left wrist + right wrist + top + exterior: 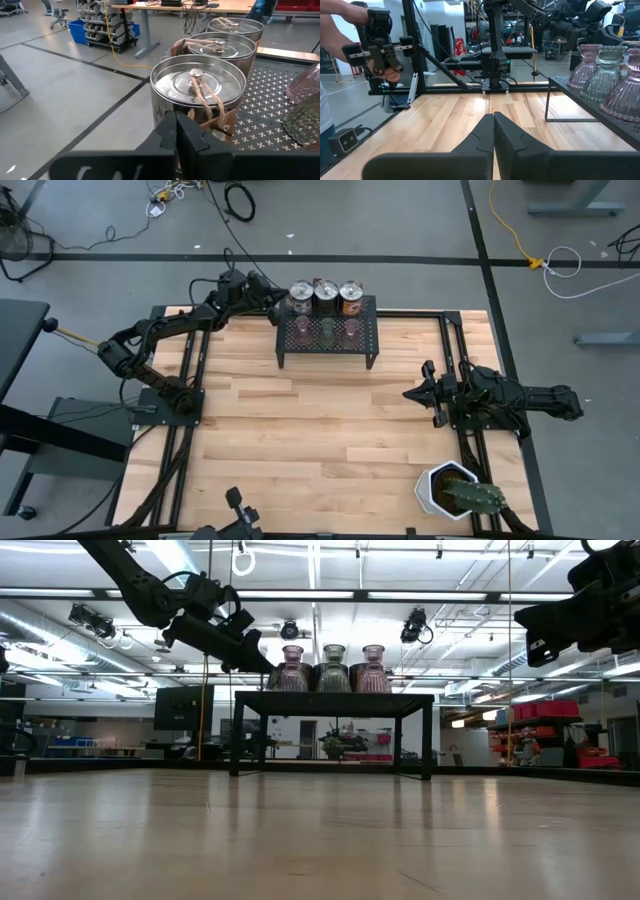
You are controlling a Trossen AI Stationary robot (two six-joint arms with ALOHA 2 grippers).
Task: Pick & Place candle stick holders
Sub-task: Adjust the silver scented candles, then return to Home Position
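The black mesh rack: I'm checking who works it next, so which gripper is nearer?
Left. The left gripper hangs shut at the black mesh rack's left rear corner, beside the silvery holders; the right gripper waits shut off to its right.

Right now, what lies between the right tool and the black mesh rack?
Only bare wooden table lies between the shut right tool and the black mesh rack, as the high view shows.

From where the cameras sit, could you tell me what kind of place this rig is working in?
Most likely a robotics lab or workshop in an industrial hall. The wooden table sits on a bare concrete floor with loose cables, exposed ceiling lights and pipes run overhead, and desks and blue storage bins stand beyond.
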